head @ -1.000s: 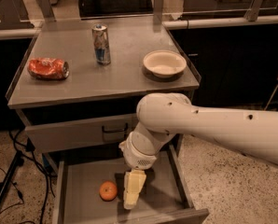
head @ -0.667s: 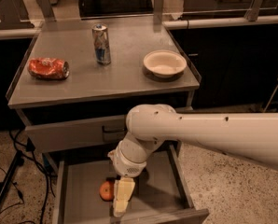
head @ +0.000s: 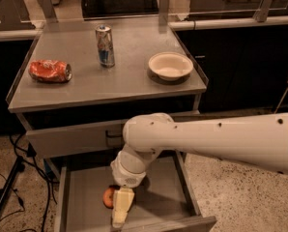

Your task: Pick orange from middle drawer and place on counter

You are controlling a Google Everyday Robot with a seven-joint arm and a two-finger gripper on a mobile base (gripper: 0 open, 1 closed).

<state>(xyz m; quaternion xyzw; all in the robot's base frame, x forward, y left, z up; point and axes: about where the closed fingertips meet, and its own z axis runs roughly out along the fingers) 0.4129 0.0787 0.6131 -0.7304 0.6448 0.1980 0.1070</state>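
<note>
- The arm's (head: 221, 139) rounded elbow swings left. A second ago it hung below the front right corner of the tabletop (head: 134, 88). Now it sits nearer the middle of the front edge.
- The wrist below the elbow follows it left and drops lower into the middle drawer (head: 83, 192).
- The pincer (head: 121, 211) moves left and toward the drawer's open front. It stood apart from the orange (head: 107, 197), on its right, and now lies right against that side.
- The orange showed whole before. Now only its left part shows, and the pincer covers the rest.
- More of the drawer floor on the right lies uncovered.
</note>
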